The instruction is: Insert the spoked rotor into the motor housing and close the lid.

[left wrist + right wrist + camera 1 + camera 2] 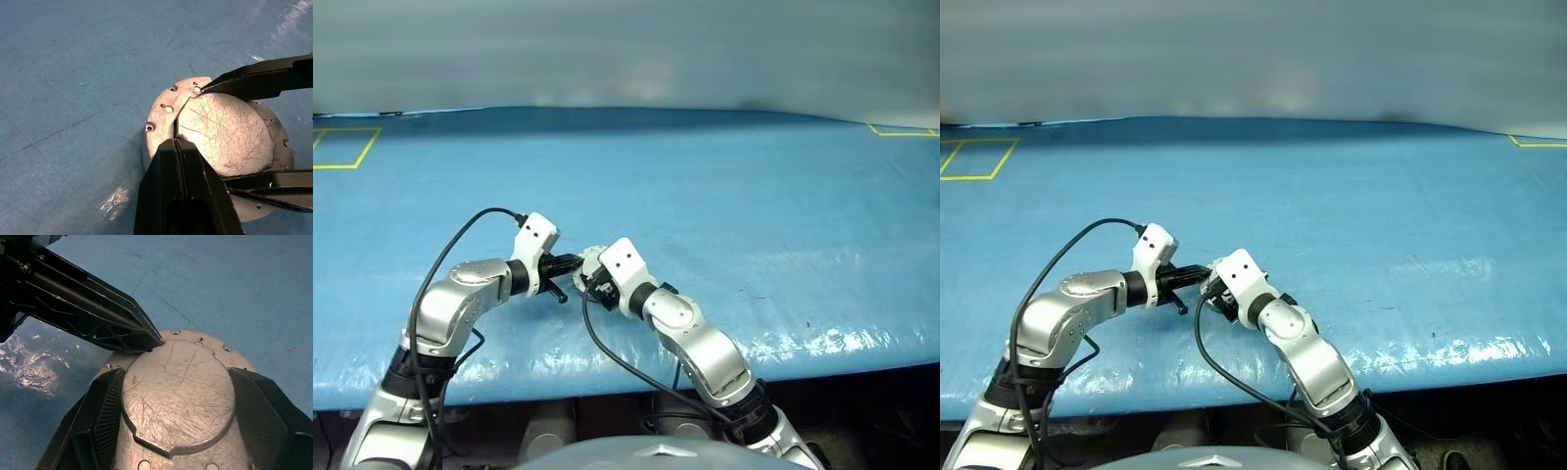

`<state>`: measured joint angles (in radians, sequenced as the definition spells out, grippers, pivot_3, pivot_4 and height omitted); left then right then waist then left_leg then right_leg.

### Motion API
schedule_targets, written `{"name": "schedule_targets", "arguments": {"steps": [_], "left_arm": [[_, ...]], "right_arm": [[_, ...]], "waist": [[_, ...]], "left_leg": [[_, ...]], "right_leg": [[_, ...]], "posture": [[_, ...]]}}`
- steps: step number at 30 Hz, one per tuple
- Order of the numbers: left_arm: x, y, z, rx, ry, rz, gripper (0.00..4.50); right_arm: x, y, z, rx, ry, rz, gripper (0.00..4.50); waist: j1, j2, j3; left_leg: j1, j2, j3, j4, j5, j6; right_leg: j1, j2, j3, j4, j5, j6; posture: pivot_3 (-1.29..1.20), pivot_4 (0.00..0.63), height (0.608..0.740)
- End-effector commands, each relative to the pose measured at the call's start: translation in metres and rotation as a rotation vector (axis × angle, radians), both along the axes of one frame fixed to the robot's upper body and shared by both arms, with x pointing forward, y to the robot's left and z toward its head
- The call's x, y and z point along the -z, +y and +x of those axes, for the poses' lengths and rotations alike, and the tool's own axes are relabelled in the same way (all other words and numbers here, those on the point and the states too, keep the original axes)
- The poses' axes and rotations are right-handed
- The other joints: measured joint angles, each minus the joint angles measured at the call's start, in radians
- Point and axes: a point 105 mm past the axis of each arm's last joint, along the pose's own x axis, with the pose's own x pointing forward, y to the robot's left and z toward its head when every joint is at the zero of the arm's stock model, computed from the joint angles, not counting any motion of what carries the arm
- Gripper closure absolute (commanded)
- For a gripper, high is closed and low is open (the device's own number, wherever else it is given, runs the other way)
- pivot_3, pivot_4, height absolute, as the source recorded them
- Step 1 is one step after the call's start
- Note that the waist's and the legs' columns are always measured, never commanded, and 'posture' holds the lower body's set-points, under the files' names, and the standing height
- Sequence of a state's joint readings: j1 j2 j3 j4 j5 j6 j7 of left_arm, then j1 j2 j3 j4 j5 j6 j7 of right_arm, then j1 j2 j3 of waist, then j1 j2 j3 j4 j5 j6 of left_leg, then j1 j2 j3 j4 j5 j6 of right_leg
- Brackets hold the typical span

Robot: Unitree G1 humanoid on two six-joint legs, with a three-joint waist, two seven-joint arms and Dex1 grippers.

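Note:
The lid (178, 396), a round grey disc with a scratched raised centre, lies closed on top of the motor housing (149, 147), which rests on the blue table. My right gripper (176, 372) is shut on the lid, one finger (105, 413) on each side of the raised centre. The left gripper (175, 141) is shut, and its joined tips touch the edge of that raised centre. From the head views both grippers meet near the table's front, with the lid (590, 258) between them. The spoked rotor is hidden.
The blue sheet covers the whole table (724, 196). Yellow tape squares mark its far left (342, 147) and far right (901, 129) corners. The table's front edge (607, 387) runs just below my arms. A grey wall stands behind.

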<state>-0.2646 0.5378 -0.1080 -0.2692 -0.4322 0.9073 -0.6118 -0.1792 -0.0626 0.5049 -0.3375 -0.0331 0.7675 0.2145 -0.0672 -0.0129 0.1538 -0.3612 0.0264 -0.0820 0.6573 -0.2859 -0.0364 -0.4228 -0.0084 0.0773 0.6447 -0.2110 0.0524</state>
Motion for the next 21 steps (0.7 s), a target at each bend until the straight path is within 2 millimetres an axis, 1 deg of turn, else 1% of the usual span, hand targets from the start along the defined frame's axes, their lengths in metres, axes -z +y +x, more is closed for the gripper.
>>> {"name": "schedule_targets", "arguments": {"steps": [1,5,6,7,8,12,15,18,21], "left_arm": [[0.009,-0.011,-0.006,0.041,0.044,0.0,4.5],[0.012,-0.013,-0.008,0.047,0.051,0.002,4.5],[0.012,-0.013,-0.009,0.047,0.051,0.002,4.5],[0.013,-0.013,-0.009,0.046,0.052,0.004,4.5],[0.013,-0.013,-0.009,0.045,0.052,0.007,4.5],[0.014,-0.01,-0.01,0.041,0.051,0.012,4.5],[0.015,-0.007,-0.011,0.035,0.05,0.019,4.5],[0.015,-0.005,-0.01,0.032,0.047,0.023,4.5],[0.016,-0.005,-0.01,0.031,0.044,0.025,4.5]], "right_arm": [[0.008,0.0,-0.002,-0.005,0.036,-0.004,1.46],[0.007,-0.004,-0.004,-0.028,0.028,0.006,1.46],[0.008,-0.007,-0.005,-0.027,0.028,-0.002,0.72],[0.009,-0.01,-0.006,-0.027,0.034,-0.004,0.49],[0.009,-0.014,-0.007,-0.028,0.036,0.003,0.1],[-0.001,-0.028,-0.017,-0.038,0.024,0.08,0.05],[-0.014,-0.044,-0.033,-0.074,0.002,0.157,0.05],[-0.018,-0.058,-0.047,-0.07,0.04,0.233,0.05],[-0.019,-0.067,-0.053,-0.038,0.087,0.321,0.05]], "waist": [[0.001,0.0,0.0],[0.004,0.0,0.0],[0.005,0.0,0.0],[0.006,0.0,0.0],[0.007,0.0,0.0],[0.011,-0.001,-0.001],[0.014,-0.001,0.0],[0.013,-0.001,0.0],[0.013,0.0,0.0]], "left_leg": [[0.0,0.0,0.0,0.0,0.0,0.0],[0.0,0.0,0.0,0.0,0.0,0.0],[0.0,0.0,0.0,0.0,0.0,0.0],[0.0,-0.001,0.0,0.0,0.0,0.0],[0.0,-0.001,0.0,0.0,0.0,0.0],[0.0,-0.001,-0.001,0.0,0.0,0.0],[0.0,-0.001,-0.001,0.0,0.0,0.0],[0.0,-0.001,-0.001,-0.001,-0.001,0.0],[0.0,-0.001,-0.001,-0.001,-0.001,0.0]], "right_leg": [[0.0,0.0,0.0,0.0,0.0,0.0],[0.0,0.0,0.0,0.0,0.0,0.0],[0.0,0.0,0.0,-0.001,0.0,0.0],[0.001,-0.001,0.0,-0.001,0.0,0.0],[0.001,-0.001,0.0,-0.001,0.0,0.0],[0.002,-0.001,0.0,-0.002,-0.001,0.002],[0.002,-0.001,0.0,-0.003,-0.002,0.002],[0.002,-0.002,0.0,-0.003,-0.003,0.002],[0.002,-0.001,-0.001,-0.002,-0.003,0.001]], "posture": [[0.0,0.15,0.74],[0.0,0.15,0.74],[0.0,0.15,0.74],[0.0,0.15,0.74],[0.0,0.15,0.74],[0.0,0.15,0.74],[0.0,0.15,0.74],[0.0,0.15,0.74],[0.0,0.15,0.74]]}}
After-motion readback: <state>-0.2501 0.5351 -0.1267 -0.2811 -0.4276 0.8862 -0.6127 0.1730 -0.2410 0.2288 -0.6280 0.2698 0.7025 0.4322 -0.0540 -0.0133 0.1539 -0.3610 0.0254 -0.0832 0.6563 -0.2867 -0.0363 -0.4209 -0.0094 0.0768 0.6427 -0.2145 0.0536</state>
